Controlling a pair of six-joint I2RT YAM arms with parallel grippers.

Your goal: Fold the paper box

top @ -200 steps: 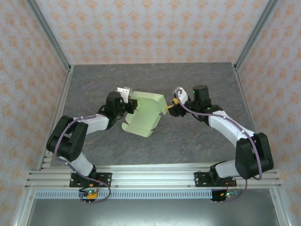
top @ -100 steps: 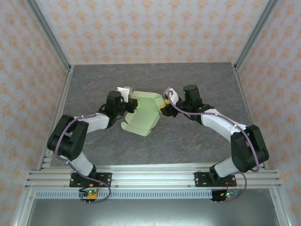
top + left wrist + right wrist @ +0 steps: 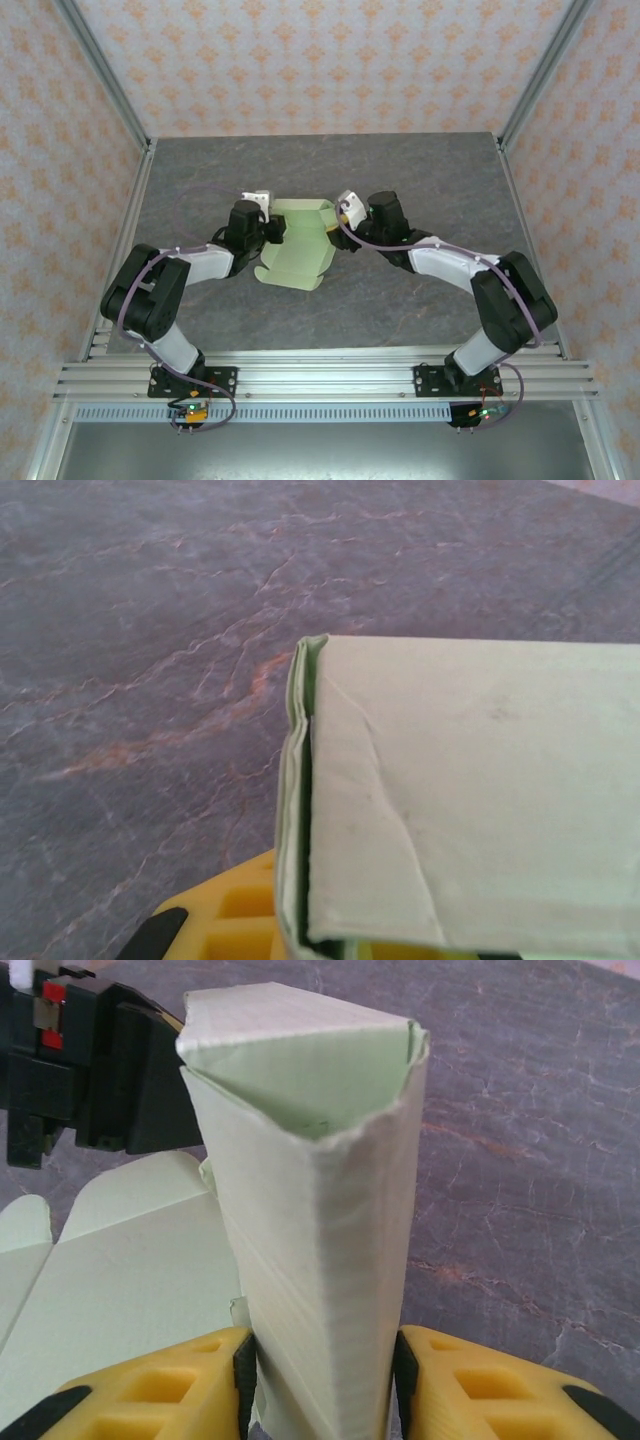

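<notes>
The paper box [image 3: 296,250] is pale green card, partly folded, lying mid-table between the two arms. My left gripper [image 3: 272,232] is shut on its left edge; in the left wrist view a creased panel of the paper box [image 3: 470,790] covers the jaws and one yellow finger [image 3: 215,920] shows beneath it. My right gripper [image 3: 334,222] is partly open around the box's right side. In the right wrist view a folded, upright wall of the paper box [image 3: 320,1220] stands between the pads of my right gripper [image 3: 325,1385], and flat flaps [image 3: 120,1280] spread to the left.
The dark marbled table [image 3: 420,180] stretches around the box, with patterned walls behind and metal frame posts at the corners. The black body of my left gripper [image 3: 90,1070] sits just beyond the box in the right wrist view.
My right gripper has moved left to the box and partly closed around its raised right wall. The box has been pushed leftward and folded tighter. The left gripper has kept its hold.
</notes>
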